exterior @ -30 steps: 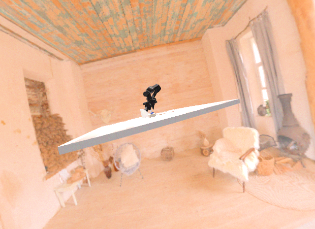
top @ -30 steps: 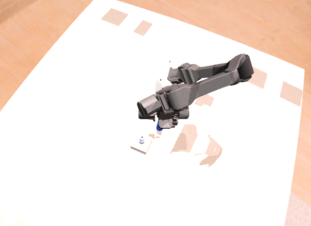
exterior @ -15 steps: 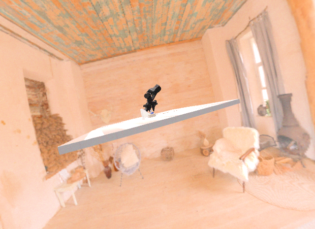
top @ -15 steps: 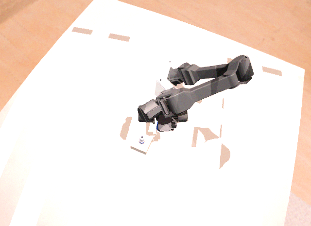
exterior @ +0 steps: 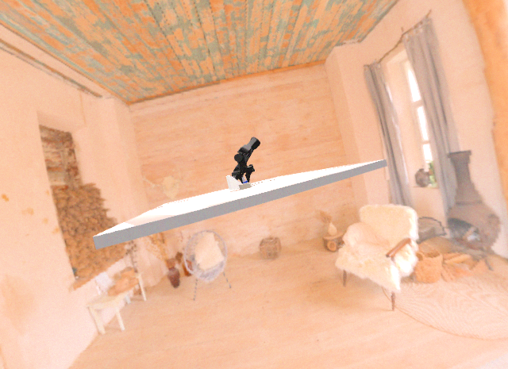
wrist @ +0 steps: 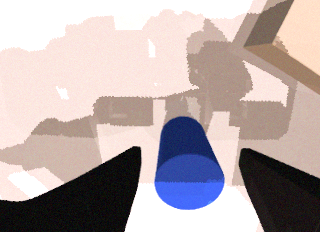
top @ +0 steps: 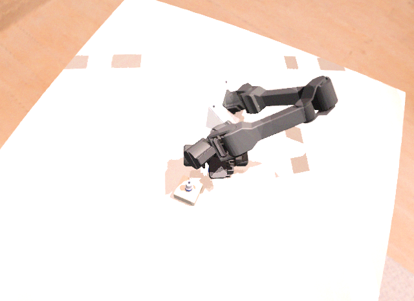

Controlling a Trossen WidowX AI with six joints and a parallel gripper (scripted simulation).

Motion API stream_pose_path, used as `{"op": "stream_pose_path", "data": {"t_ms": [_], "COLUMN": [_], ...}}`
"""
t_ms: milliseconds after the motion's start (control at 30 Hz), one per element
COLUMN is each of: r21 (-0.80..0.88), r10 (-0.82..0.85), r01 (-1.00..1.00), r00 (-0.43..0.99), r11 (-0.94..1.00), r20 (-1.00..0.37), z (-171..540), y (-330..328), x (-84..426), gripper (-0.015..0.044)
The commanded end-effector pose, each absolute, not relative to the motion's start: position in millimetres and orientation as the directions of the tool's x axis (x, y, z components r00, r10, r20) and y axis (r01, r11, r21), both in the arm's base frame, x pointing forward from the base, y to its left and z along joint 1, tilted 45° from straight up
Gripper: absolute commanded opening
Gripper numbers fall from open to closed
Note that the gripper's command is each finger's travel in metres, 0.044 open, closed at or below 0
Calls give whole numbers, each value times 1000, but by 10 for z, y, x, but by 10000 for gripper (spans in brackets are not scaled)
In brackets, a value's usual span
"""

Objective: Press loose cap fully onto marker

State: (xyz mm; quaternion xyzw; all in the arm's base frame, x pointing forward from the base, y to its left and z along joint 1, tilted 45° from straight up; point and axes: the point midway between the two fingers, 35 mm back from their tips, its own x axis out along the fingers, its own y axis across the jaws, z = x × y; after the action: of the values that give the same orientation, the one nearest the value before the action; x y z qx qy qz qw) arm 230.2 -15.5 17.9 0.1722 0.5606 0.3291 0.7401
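The blue cap [wrist: 189, 184] stands upright on the table, with its closed round top toward the wrist camera. My gripper [wrist: 190, 155] is open, with one black finger on each side of the cap and a visible gap on both sides. In the top view the arm hides the fingers and nearly all of the cap. The marker [top: 189, 186] stands upright in the pale holder block [top: 184, 195] [exterior: 244, 186], its grey-white body and dark tip showing without a cap. The wrist view shows only a corner of the block [wrist: 303, 34] at upper right; the marker is outside that view.
A white wedge-shaped piece [top: 213, 118] [exterior: 232, 182] stands on the table behind the gripper, partly hidden by the arm. The holder block is close beside the cap. The arm's dark upper links [top: 281, 122] reach over the table from the right in the top view.
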Motion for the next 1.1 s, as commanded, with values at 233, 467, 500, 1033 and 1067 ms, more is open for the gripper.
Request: {"op": "stream_pose_path", "data": {"t_ms": [233,467,500,1033,1067], "r21": [631,631,631,629,628], "r10": [686,686,686,683,683], "r01": [-291,-291,-291,-289,-289], "r00": [153,153,153,153,153], "r11": [719,719,719,722,722], "r20": [-711,-711,-711,-714,-714], "z": [60,58,58,201,219], "y": [-20,-18,-18,-184,-203], "x": [2306,2303,2303,2287,2283], "gripper": [252,133,127,0,0]}}
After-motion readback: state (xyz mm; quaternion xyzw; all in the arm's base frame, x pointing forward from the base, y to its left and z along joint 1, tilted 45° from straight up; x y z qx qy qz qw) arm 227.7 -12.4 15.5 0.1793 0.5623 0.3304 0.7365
